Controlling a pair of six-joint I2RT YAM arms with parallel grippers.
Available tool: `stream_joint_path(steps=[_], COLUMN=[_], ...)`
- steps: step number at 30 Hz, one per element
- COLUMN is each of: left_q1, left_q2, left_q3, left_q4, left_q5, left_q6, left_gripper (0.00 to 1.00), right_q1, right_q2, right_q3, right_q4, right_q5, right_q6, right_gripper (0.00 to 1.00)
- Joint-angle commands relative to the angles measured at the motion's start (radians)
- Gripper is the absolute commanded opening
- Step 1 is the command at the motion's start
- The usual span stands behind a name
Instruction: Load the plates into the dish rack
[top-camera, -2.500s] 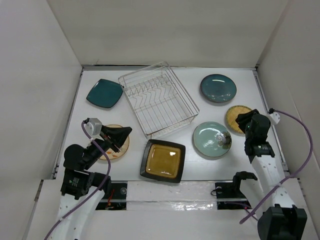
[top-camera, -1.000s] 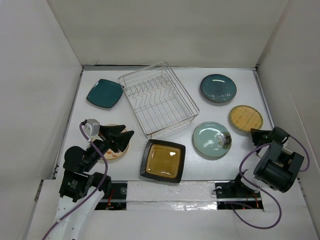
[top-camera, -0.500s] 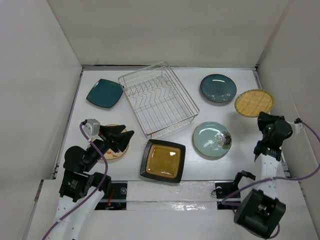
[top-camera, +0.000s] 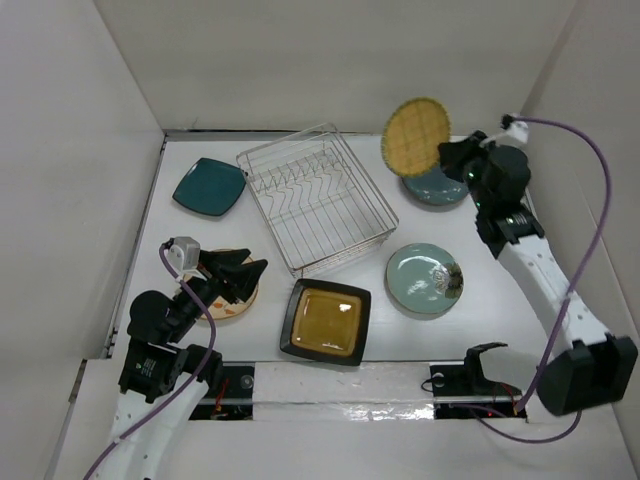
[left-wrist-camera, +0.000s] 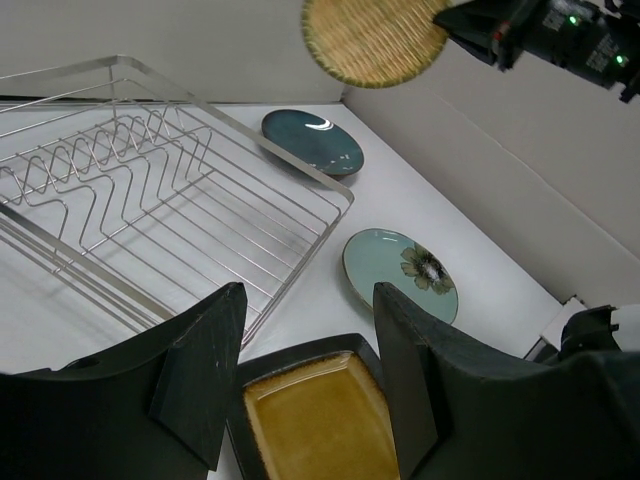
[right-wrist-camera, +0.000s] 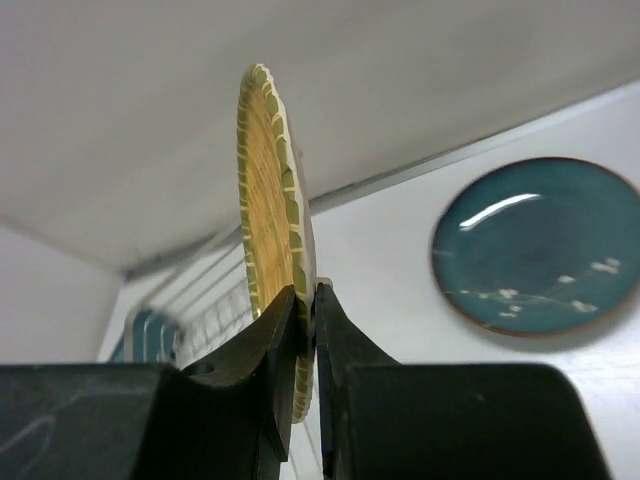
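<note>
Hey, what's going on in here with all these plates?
Two robot arms are loading plates into a wire dish rack, which holds none yet. The right end effector is shut on the rim of the small yellow plate, holding it on edge in the air, right of the rack. The left end effector hangs open above the cream plate. The rest lie flat on the table.

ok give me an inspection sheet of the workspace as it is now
surface: white table, no spills seen
job's things: rack holds no plates; yellow plate raised on edge beside rack; teal plate, amber plate, green plate, blue plate, cream plate flat on table
clutter: nothing seen
grippers: right pincer shut on yellow plate; left pincer open, over cream plate
cables: purple cable on each arm, right one loops wide
surroundings: white walls on three sides
</note>
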Motion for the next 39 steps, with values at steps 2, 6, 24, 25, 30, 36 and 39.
stream_joint_path(steps=[2, 6, 24, 25, 30, 36, 39], left_q1=[-0.007, -0.007, -0.007, -0.007, -0.007, -0.007, -0.007], left_q2=[0.000, -0.018, 0.022, 0.023, 0.025, 0.025, 0.017], left_q3=[-0.001, -0.001, 0.004, 0.004, 0.004, 0.004, 0.004], left_q4=[0.031, 0.028, 0.018, 0.018, 0.017, 0.017, 0.017], left_q5=[-0.018, -0.044, -0.087, -0.089, -0.091, -0.089, -0.091], left_q6=[-0.008, -0.008, -0.003, -0.003, -0.002, -0.002, -0.002], left_gripper=[0.51, 0.51, 0.50, 0.50, 0.50, 0.50, 0.51], right_q1=[0.186, 0.261, 0.396, 0.396, 0.428, 0.439, 0.439], right_q2=[0.244, 0.463, 0.946, 0.952, 0.983, 0.957, 0.883], right_q3=[0.265, 0.483, 0.939, 0.933, 0.910, 0.889, 0.841], right_q4=[-0.022, -0.092, -0.228, -0.229, -0.220, -0.217, -0.215], right_q5=[0.081, 0.161, 0.285, 0.288, 0.328, 0.345, 0.309], right_q6=[-0.245, -0.340, -0.549, -0.554, -0.598, -0.580, -0.529], right_gripper=[0.00, 0.00, 0.00, 0.00, 0.00, 0.49, 0.60])
